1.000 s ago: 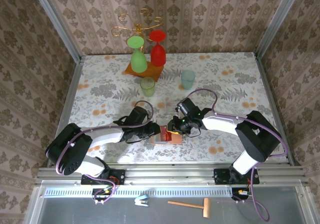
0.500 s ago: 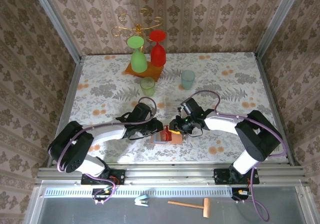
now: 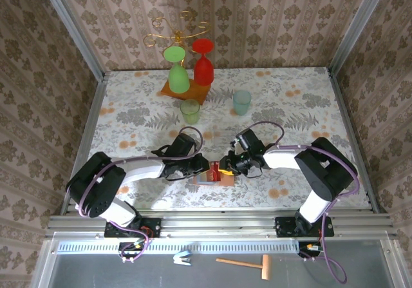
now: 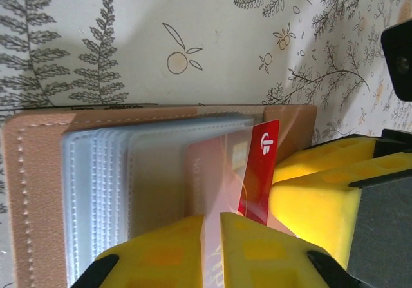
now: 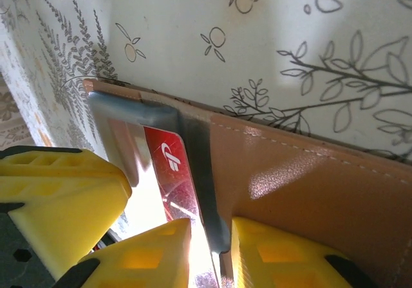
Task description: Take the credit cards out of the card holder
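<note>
So we've got the left gripper (image 4: 212,223) pinching a red credit card (image 4: 259,172) poking out of the open card holder (image 5: 309,191), which the right gripper (image 5: 211,233) reaches over near the table's (image 3: 129,101) front edge.

White logo (image 4: 266,145) on credit card (image 4: 256,182)
</note>
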Robot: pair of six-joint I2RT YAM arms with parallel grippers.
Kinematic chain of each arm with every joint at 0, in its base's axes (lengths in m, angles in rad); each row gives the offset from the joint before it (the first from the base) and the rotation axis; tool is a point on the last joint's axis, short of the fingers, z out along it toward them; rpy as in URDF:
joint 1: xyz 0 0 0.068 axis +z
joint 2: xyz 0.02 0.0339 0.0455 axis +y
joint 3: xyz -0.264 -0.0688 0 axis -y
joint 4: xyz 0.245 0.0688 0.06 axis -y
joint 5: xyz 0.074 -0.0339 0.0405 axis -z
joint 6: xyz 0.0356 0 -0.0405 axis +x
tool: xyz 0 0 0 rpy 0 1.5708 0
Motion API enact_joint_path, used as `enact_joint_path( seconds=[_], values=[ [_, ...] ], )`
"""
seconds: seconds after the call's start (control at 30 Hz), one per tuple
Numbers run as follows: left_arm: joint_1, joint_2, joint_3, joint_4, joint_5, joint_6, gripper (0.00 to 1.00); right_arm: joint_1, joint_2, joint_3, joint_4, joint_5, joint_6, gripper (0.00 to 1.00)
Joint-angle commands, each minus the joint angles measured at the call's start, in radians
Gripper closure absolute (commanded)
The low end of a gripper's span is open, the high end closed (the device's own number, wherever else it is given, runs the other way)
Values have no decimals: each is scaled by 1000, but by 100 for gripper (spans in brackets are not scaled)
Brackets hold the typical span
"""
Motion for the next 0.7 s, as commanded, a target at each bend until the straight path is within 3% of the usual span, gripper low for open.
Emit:
enact_joint_path(
  seconds=[0.0,0.67],
  values=[
    [3,18,-15,-20,13,18,85,-6,33,-23,87,-66,37,79],
    [28,5,-40,-20,18,27,85,-9,90,-31,160,-124,54,84]
  ],
)
